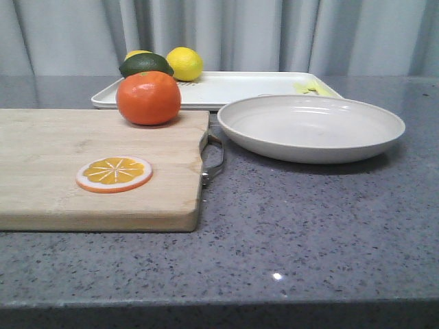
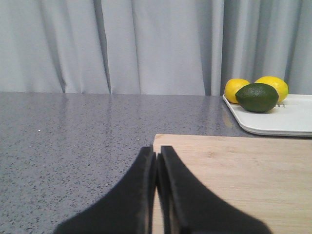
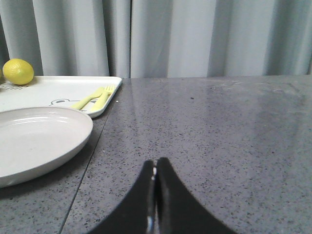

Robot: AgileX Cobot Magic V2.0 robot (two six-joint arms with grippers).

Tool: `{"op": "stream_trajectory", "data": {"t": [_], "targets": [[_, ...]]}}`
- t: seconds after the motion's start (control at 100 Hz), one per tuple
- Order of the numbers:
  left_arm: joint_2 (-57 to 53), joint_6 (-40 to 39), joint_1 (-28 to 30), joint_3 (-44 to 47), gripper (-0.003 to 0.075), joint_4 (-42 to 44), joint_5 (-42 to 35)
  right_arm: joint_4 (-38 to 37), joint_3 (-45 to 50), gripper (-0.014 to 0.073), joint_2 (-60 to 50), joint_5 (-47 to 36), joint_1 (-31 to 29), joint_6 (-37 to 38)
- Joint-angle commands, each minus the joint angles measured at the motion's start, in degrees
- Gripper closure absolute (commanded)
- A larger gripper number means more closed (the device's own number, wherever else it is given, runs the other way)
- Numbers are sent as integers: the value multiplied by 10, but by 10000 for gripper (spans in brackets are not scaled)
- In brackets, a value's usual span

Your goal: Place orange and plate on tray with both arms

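Indoors, grey speckled countertop (image 1: 309, 226), pale curtains (image 1: 274, 34) behind, both jaws pressed together, holding nothing.

In the front view, my cutting board (image 1: 103, 171) fills the left middle of the frame, with the orange (image 1: 149, 97) on its far right corner and an orange slice (image 1: 114, 173) lying nearer the centre of it. The plate (image 1: 310, 127) sits right of the board on the countertop (image 1: 309, 240), just beside the board's handle (image 1: 214, 161). Behind both, across the upper middle, lies the tray (image 1: 226, 89); two lemons (image 1: 184, 63) and an avocado (image 1: 146, 65) rest at its left end, a fork (image 1: 309, 87) at its right.
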Motion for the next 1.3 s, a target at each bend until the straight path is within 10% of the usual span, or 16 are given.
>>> {"op": "stream_trajectory", "data": {"t": [0.0,1.29], "targets": [[-20,-4,1,4,741,0,-41,-7,-13,660,-8,-50,-3,-2],[276,-4,1,-212,741,-13,-11,-7,-237,650,270,37,-3,-2]]}}
